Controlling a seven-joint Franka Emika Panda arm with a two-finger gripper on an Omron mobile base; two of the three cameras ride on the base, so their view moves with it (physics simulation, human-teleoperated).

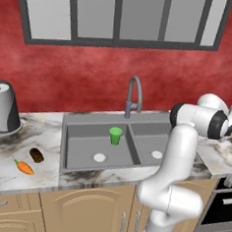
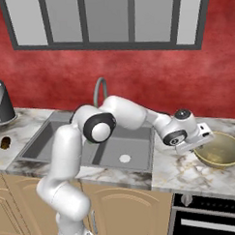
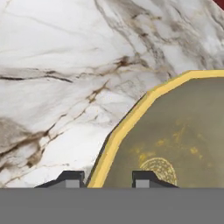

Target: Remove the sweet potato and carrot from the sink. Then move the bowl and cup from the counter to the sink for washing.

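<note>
One olive bowl (image 2: 220,151) sat on the marble counter (image 2: 184,169), right of the sink (image 2: 123,148). Its yellow rim (image 3: 127,124) ran between the gripper (image 3: 108,178) fingertips, partly closed, one inside, one outside.

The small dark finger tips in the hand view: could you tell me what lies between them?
In the hand view, the shiny yellowish rim of the olive-tan bowl runs between the gripper's finger tips.

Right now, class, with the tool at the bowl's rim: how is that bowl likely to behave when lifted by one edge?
The bowl looks rigid, so it probably won't flex. It is wide and shallow, so lifted by one side it will likely tilt. Its shiny yellow rim may be slippery between the tool's fingers.
</note>
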